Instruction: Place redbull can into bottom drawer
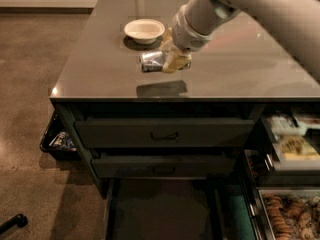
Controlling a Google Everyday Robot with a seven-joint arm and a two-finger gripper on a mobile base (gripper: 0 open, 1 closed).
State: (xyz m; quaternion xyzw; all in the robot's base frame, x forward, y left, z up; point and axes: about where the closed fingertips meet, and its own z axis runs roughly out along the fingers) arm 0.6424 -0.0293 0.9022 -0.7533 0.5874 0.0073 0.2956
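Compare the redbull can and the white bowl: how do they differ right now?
The redbull can lies sideways in the gripper, raised off the countertop with its shadow below. The white bowl sits upright on the countertop, untouched. The can is slim and shiny silver-blue, while the bowl is wide, round and white. Both are over the same grey countertop, close together.
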